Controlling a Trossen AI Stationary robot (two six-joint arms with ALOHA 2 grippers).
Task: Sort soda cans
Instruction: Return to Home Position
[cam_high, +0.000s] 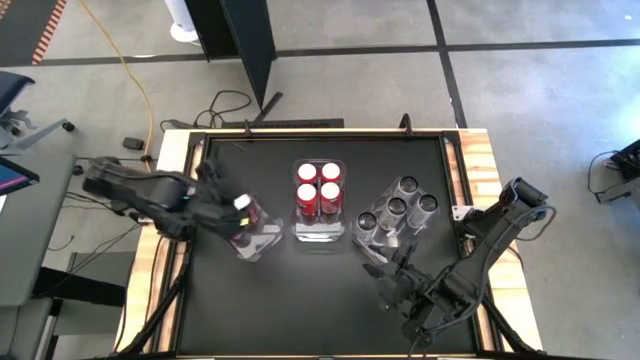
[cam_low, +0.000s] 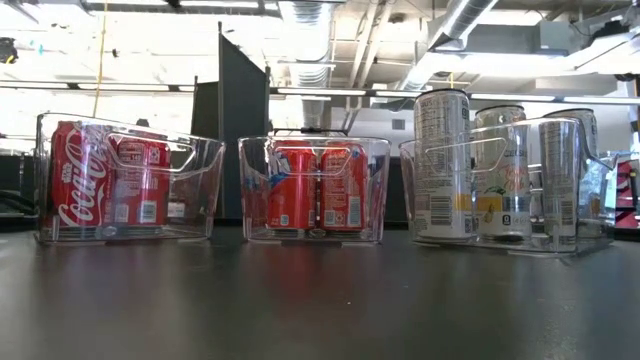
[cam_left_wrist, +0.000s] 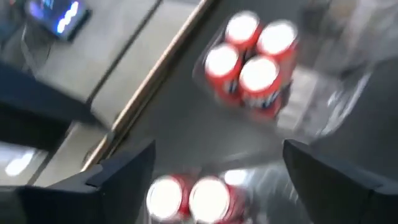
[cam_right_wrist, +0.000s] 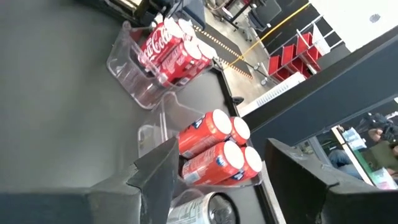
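On black table (cam_low: 320, 300), Coca-Cola cans (cam_low: 82, 185)

Three bins are standing in a row across the middle of the tabletop (cam_high: 300, 300). The left bin (cam_low: 195, 185), nearest the left edge, is holding soda cans (cam_low: 105, 185), perhaps four. The middle bin (cam_low: 255, 190) is holding four cans (cam_high: 319, 186). The right bin (cam_low: 600, 190), nearest the right edge, is holding four further cans (cam_high: 400, 208).
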